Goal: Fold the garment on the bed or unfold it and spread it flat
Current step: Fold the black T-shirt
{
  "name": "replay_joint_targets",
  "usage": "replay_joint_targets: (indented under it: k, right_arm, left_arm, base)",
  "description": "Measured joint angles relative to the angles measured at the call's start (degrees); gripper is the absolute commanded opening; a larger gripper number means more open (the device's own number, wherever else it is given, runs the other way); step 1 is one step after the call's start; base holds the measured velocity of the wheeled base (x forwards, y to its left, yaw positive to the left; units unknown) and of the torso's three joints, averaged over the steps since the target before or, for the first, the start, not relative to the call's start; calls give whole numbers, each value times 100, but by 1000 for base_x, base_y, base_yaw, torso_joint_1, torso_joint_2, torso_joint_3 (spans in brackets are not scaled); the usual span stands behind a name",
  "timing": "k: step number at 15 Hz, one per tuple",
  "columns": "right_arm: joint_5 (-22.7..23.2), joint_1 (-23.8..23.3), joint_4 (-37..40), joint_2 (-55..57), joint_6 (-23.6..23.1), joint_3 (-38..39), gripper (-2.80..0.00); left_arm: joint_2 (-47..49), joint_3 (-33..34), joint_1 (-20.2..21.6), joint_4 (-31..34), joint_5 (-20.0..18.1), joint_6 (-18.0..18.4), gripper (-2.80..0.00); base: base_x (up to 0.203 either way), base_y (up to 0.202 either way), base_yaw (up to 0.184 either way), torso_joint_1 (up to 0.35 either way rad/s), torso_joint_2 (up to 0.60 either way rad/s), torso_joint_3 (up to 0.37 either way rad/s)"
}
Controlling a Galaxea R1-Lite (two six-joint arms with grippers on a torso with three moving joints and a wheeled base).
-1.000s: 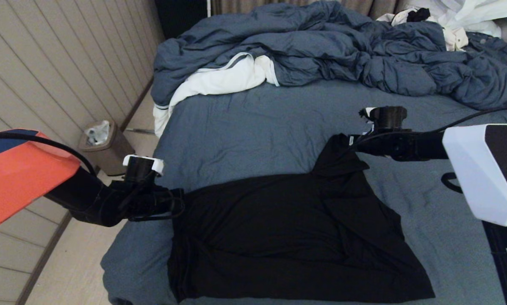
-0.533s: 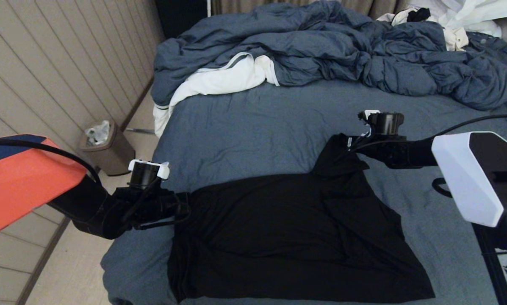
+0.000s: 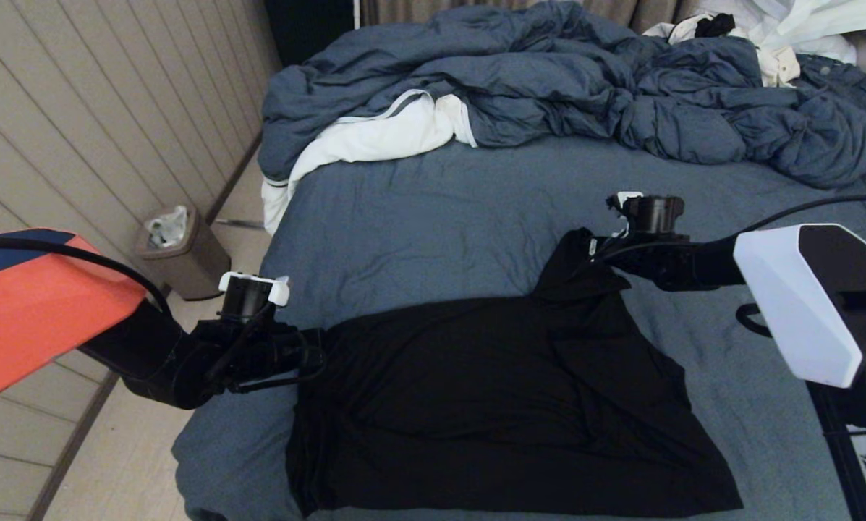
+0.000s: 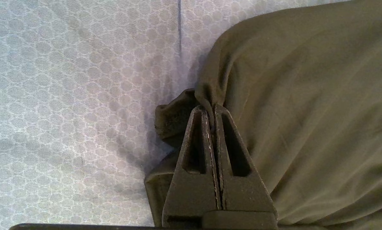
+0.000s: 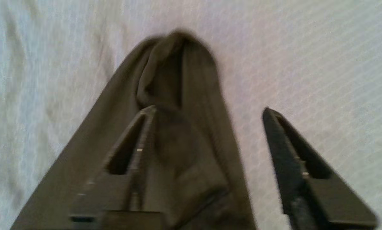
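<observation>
- Black jaws of the left end effector [image 4: 211,110] are pinched tight on a fold at the corner of the garment [image 3: 505,405], by the bed's left edge.
- Right end effector [image 5: 206,111]: jaws spread wide, gripping nothing; the garment's far corner lies peaked between them, draped against one jaw.
- Garment mostly flat on the bed [image 3: 433,217], near its foot; the right half narrows to that raised peak.
- Risk: if the left arm pulls now, with the right side free, the thin jersey will likely slide and bunch.
- Risk: fabric may snag on the open jaw as that arm moves in to grip.
- Duvet [image 3: 548,79] well apart.
</observation>
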Motion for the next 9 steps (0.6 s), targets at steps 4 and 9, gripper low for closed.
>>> replay_joint_targets:
  k: [4,9]
  right_arm:
    - [15,109,33,55,2,-60,0]
    - [41,230,30,253,-16,-243,-280]
  left_arm:
    - [4,1,2,0,1,-2,-280]
    - [33,-13,0,-7,-2,-5,-280]
  base:
    - [0,0,0,0,0,0]
    - [0,0,0,0,0,0]
